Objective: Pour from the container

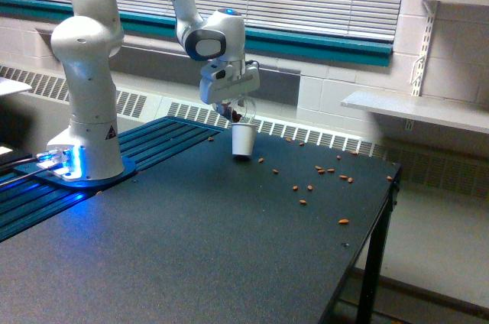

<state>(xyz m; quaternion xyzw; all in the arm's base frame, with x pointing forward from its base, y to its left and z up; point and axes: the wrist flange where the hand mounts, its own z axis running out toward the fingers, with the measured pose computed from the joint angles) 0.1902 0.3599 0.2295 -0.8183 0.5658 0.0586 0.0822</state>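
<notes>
Claw point(233, 110) pinching clear container point(241, 109), tilted over tapered white paper cup point(243, 141); brown nuts point(327, 170) scattered, matte dark table point(191, 247).
</notes>
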